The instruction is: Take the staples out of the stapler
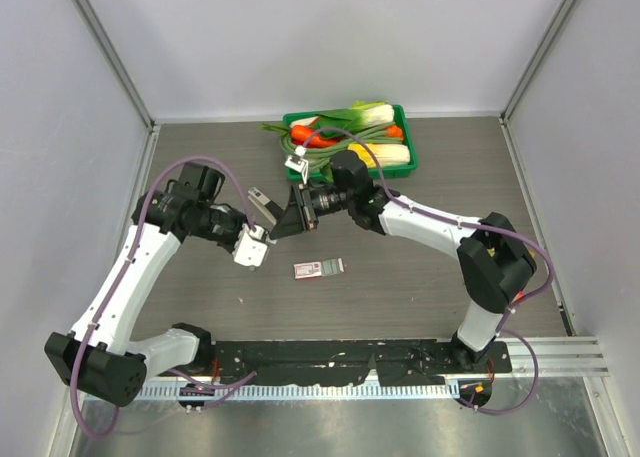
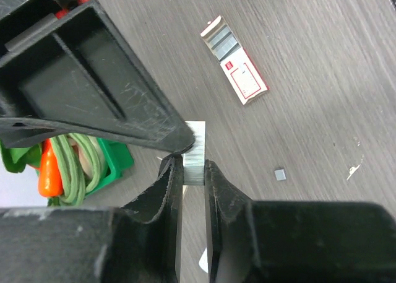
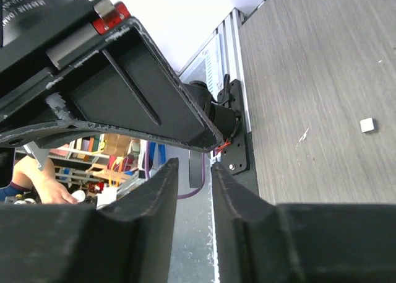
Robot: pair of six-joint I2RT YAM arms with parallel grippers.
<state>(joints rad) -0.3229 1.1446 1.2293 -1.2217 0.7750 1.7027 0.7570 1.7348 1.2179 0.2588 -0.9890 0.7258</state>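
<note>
My left gripper is shut on a short ridged grey strip of staples and holds it above the table. In the top view the left gripper and right gripper meet tip to tip over the table's middle. My right gripper has its jaws a narrow gap apart. The strip's edge shows in line with that gap, touching neither finger. One small loose grey staple piece lies on the table and also shows in the right wrist view. The stapler does not show clearly in any view.
A flat white-and-red packet lies on the table in front of the grippers and also shows in the left wrist view. A green tray of toy vegetables stands at the back. Side walls close in the table.
</note>
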